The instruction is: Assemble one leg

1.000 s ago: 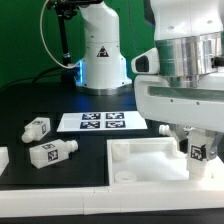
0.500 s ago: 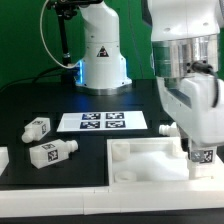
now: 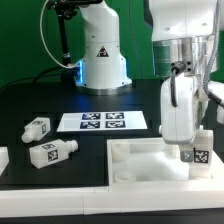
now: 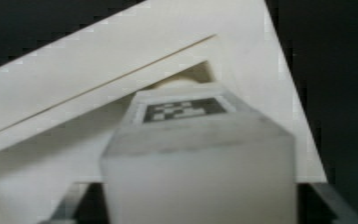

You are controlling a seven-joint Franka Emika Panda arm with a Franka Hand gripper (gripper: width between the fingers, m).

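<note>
Opening around the leg [image 3: 199, 153] at the tray's [image 3: 135, 157] three-o'clock corner, the hand [image 3: 197, 148] releases its flat sides, of light, stiff, rather slippery plastic.

A black surface [image 3: 90, 175] carries a large flat white tray-like piece [image 3: 140, 158] with raised corners, lying toward the exterior view's right near the front edge; in the wrist view its pale slanted walls [image 4: 87, 85] fill most of the picture against the dark surface. Behind it, only a small gap away, the marker board [image 3: 102, 121] lies flat with its row of black-and-white tags facing up. A green backdrop [image 3: 25, 40] stands behind the surface on the exterior view's left.
</note>
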